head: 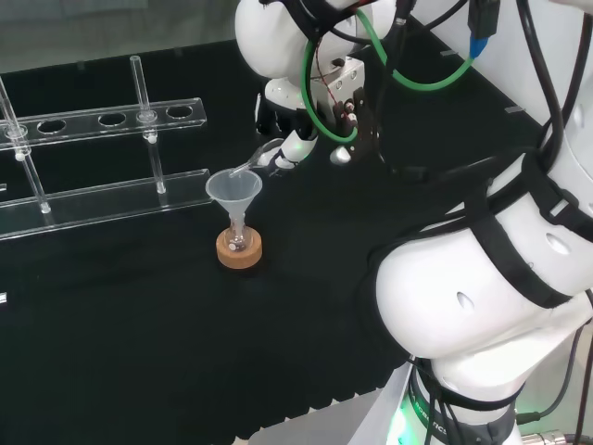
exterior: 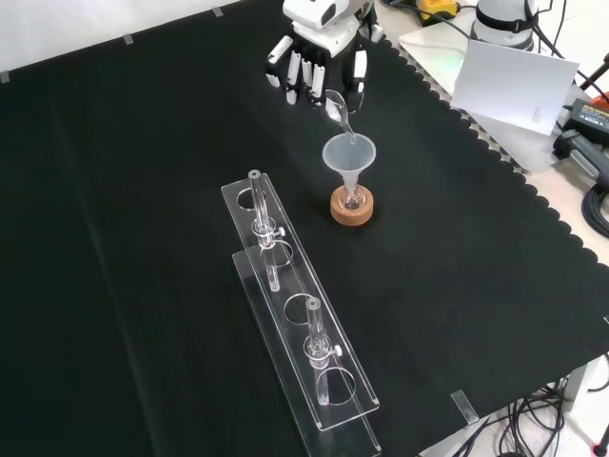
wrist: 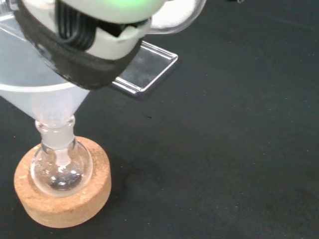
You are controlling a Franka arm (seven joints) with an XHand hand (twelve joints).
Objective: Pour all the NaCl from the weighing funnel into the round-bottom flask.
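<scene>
Pinching the weighing funnel [exterior: 339,111] in curled fingers [exterior: 360,74], the hand [exterior: 319,59] tilted its spout just below them into the funnel [exterior: 349,154] atop the flask [wrist: 61,168]; light, slippery, probably fragile glass, best held by its wide end.

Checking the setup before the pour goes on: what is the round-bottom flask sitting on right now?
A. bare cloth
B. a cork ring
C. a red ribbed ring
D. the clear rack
B: in the wrist view the round-bottom flask rests in a cork ring, with a funnel in its neck.
</scene>
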